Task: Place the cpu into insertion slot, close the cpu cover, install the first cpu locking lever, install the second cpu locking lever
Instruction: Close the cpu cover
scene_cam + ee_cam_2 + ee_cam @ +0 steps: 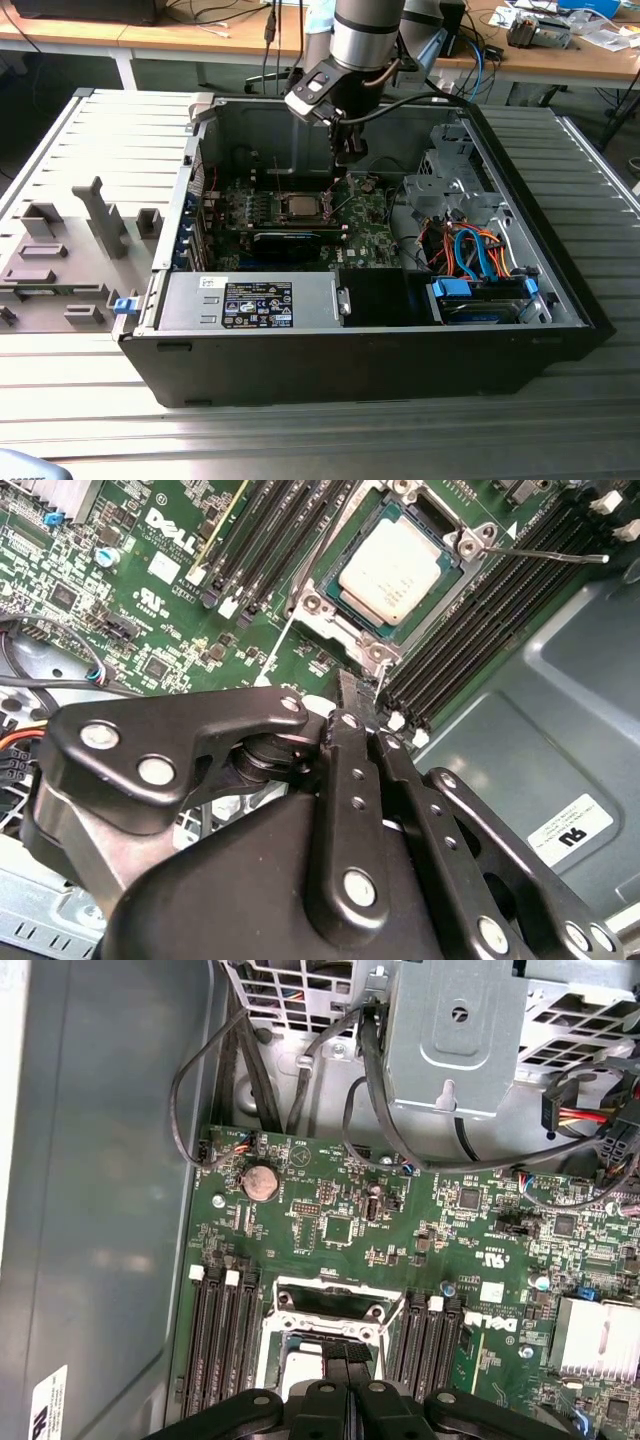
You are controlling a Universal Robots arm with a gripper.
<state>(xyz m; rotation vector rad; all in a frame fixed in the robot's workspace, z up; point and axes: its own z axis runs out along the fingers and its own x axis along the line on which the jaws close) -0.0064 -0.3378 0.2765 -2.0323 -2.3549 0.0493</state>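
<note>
Cpu (393, 570) is sitting flat in the insertion slot (343, 628), near the middle of the green circuit board (150, 590). The gripper (360, 685) is hanging just beside the slot's edge, its fingers pressing together, clenched and grasping nothing. A thin locking lever (545, 553) is sticking out from one slot corner.

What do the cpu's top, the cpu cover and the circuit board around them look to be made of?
The cpu: probably a metal lid, pale silver-grey, with a matte, even sheen. The cpu cover: thin sheet metal by its look, brighter silver, with glints along its edges. The circuit board: likely a rigid laminate under a glossy green coating, with white markings on it.
</note>
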